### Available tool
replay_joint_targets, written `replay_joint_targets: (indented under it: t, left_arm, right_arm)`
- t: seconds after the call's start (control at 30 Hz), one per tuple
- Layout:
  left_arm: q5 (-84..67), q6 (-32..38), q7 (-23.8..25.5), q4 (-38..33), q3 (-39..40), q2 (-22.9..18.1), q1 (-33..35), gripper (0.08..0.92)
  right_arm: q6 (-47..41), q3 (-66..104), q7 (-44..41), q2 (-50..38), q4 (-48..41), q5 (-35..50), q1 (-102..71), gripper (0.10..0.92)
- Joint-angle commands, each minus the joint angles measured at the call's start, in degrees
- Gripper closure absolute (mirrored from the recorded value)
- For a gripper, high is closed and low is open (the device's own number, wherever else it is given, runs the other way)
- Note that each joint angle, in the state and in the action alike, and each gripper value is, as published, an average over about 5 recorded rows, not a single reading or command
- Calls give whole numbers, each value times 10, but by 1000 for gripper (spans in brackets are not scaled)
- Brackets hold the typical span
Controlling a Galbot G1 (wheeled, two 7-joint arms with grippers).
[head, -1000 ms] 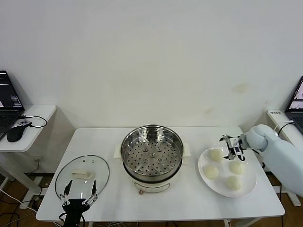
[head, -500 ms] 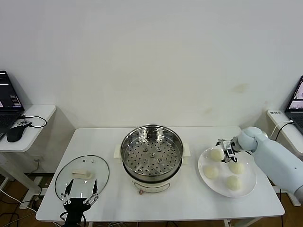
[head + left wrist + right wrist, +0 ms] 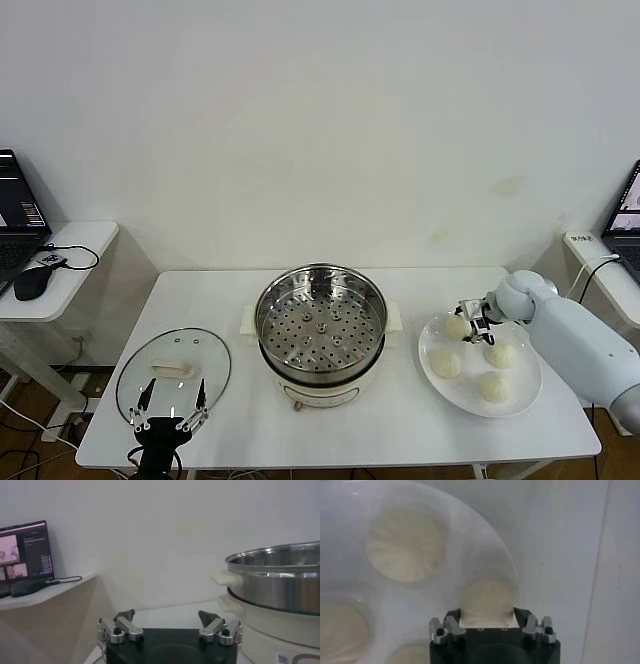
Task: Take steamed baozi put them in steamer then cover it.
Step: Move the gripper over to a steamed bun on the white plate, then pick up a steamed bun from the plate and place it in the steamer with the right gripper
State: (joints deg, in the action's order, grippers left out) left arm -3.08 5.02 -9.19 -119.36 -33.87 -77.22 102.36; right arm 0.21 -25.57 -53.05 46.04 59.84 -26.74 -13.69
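Several cream-white baozi lie on a white plate (image 3: 524, 395) at the table's right. My right gripper (image 3: 468, 320) is down at the plate's far-left baozi (image 3: 456, 327). In the right wrist view its fingertips press both sides of that baozi (image 3: 487, 600), so the right gripper (image 3: 487, 613) is shut on it. Other baozi (image 3: 406, 545) rest beside it on the plate (image 3: 465, 555). The steel steamer (image 3: 300, 330) stands uncovered mid-table, with nothing in it. The glass cover (image 3: 190, 350) lies flat at the left. My left gripper (image 3: 170, 398) hangs open at the cover's near edge, holding nothing (image 3: 167, 616).
The steamer's wall (image 3: 280, 580) rises close beside the left gripper. A side table at the left holds a laptop (image 3: 15, 215) and a mouse (image 3: 32, 282). Another laptop (image 3: 625, 215) sits at the far right. Bare tabletop lies between steamer and plate.
My right gripper moved left and down onto the plate's far-left baozi and closed its fingers against it. The left arm has not moved.
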Motion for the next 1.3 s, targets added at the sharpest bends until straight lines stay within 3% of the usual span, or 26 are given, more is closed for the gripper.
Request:
replay_joint_targets:
  t: [0.03,0.47,0.7,1.03,1.3]
  left_arm:
    - [0,0,0,-3,0,0,2,177]
    - [-5,-2,0,-11,3,0,2,177]
    - [-38,-8,1,-21,3,7,2,177]
    - [-71,-3,5,-27,-5,17,8,177]
    - [-82,0,6,-26,-13,21,7,177]
  right_arm:
    - [2,-1,0,0,-1,-2,2,409]
    - [-12,-37,-15,-109,144,97,49,457]
    - [-12,-144,-19,-144,186,191,202,449]
    - [-15,-307,-16,-45,190,339,439,448]
    - [3,-396,5,70,187,395,485,440]
